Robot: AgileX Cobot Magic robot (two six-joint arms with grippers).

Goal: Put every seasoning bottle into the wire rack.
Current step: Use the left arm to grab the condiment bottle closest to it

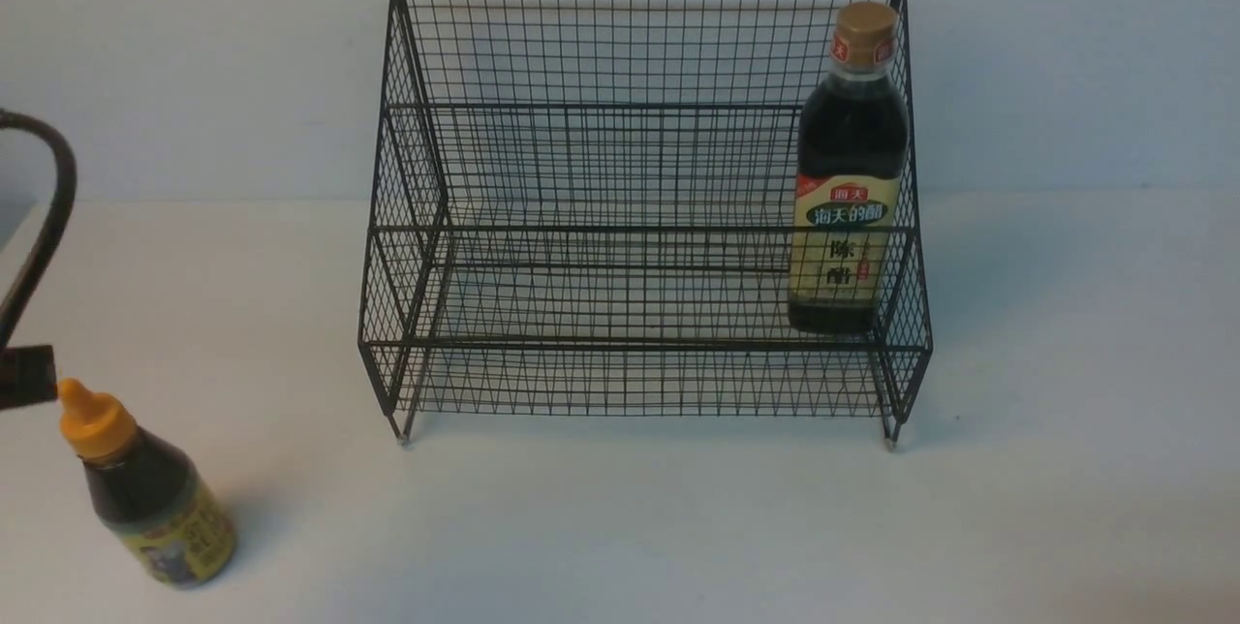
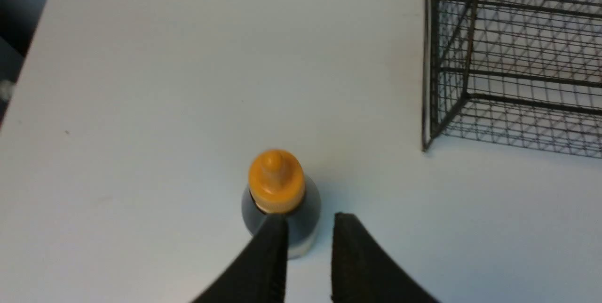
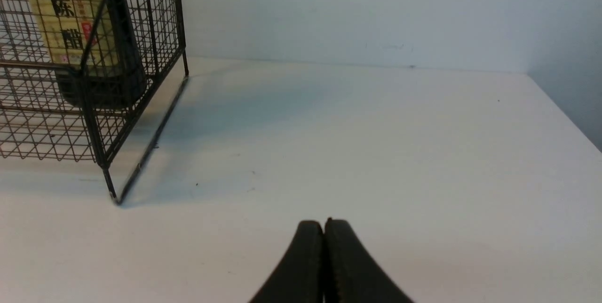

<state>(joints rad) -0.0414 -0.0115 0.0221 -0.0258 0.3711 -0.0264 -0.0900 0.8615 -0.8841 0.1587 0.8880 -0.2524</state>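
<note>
The short seasoning bottle (image 1: 145, 498), with an orange pointed cap and a yellow label, stands on the white table at the front left, outside the wire rack (image 1: 620, 106). In the left wrist view my left gripper (image 2: 310, 220) hovers above this bottle (image 2: 277, 185). It is open, with a narrow gap and nothing between its fingers. The tall seasoning bottle (image 1: 848, 169), with a tan cap, stands upright at the right end of the rack's lower tier. My right gripper (image 3: 323, 225) is shut on nothing, over bare table to the right of the rack (image 3: 101, 152).
A dark piece of the left arm and its cable (image 1: 48, 207) show at the front view's left edge. The table's left edge (image 2: 28, 58) runs well away from the short bottle. A pale wall stands behind the rack.
</note>
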